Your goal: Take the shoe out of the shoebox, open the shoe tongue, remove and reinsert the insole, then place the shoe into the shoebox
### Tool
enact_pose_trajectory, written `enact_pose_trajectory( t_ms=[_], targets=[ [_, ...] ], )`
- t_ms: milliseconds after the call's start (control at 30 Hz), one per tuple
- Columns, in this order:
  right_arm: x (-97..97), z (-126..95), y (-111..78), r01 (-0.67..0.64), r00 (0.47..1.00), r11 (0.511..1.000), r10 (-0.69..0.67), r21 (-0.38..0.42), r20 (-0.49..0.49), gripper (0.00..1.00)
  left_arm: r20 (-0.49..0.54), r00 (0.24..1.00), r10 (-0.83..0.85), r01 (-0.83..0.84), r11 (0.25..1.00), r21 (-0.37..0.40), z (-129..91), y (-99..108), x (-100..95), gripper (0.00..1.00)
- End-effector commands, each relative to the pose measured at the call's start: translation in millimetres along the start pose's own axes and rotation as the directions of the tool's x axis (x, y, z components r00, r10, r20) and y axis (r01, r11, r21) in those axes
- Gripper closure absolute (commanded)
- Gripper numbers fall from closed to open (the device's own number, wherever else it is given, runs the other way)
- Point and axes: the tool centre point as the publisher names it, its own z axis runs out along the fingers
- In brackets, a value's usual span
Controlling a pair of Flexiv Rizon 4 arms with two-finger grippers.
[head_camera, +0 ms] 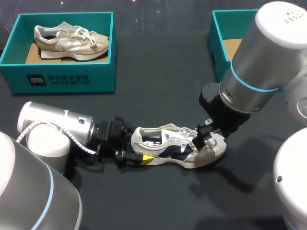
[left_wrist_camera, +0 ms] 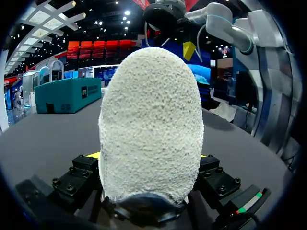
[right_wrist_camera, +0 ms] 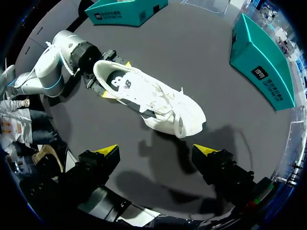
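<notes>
Shoe (head_camera: pixel 177 148) lies on the table (head_camera: pixel 158 81), long axis running between my arms. Its heel (left_wrist_camera: pixel 151 120) is clamped from both sides by my left gripper (head_camera: pixel 141 151). My right gripper (right_wrist_camera: pixel 156 151) hangs wide open over the forefoot, holding nothing.

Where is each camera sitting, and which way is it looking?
Head view: high behind the robot, looking down on the table; left arm and right arm show, left pincer holding the shoe by the heel, right pincer over its laces.
Left wrist view: on the left wrist, facing the heel held in its pincer.
Right wrist view: on the right wrist, looking down at the shoe; its own open pincer shows.
Head and right wrist views share the shoe and left arm.
</notes>
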Motion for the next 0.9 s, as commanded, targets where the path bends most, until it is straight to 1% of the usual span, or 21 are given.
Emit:
enact_pose_trajectory(
  t_ms=[33,67,167,267,300,333,367,767,833,900],
  targets=[
    [26.1,11,8.9,-0.183,0.980,0.983,0.181,0.026,0.085,0.00,-0.001,1.000,0.000,0.000,1.000,-0.003,2,1,-1.5,1.00],
    [29.1,13,11.2,-0.209,0.975,0.978,0.206,0.030,0.087,0.00,-0.001,1.000,0.000,0.000,1.000,-0.003,2,1,-1.5,1.00],
    [46.1,20,27.3,-0.294,0.950,0.954,0.285,0.056,0.124,0.00,-0.001,1.000,0.000,0.000,1.000,-0.003,2,1,-1.5,1.00],
    [58.7,21,37.9,-0.358,0.925,0.931,0.343,0.073,0.166,0.00,-0.001,1.000,0.000,0.000,1.000,-0.003,2,1,-1.5,1.00],
    [64.5,21,44.8,-0.391,0.911,0.917,0.372,0.083,0.178,0.00,-0.001,1.000,0.000,0.000,1.000,-0.003,2,1,-1.5,1.00],
    [67.7,22,51.1,-0.425,0.899,0.899,0.406,0.103,0.166,0.00,-0.001,1.000,0.000,0.000,1.000,-0.003,2,1,-1.5,1.00],
    [70.9,24,57.2,-0.440,0.892,0.891,0.421,0.109,0.166,0.00,-0.001,1.000,0.000,0.000,1.000,-0.003,2,1,-1.5,1.00],
    [70.9,24,57.2,-0.440,0.892,0.891,0.421,0.109,0.166,0.00,-0.001,1.000,0.000,0.000,1.000,-0.003,2,1,-1.5,1.00],
    [76.9,25,60.0,-0.448,0.882,0.892,0.429,0.064,0.195,0.00,-0.001,1.000,0.000,0.000,1.000,-0.003,2,1,-1.5,1.00],
    [82.2,29,64.1,-0.451,0.874,0.891,0.431,0.046,0.226,0.00,-0.001,1.000,0.000,0.000,1.000,-0.003,2,1,-1.5,1.00]
  ],
)
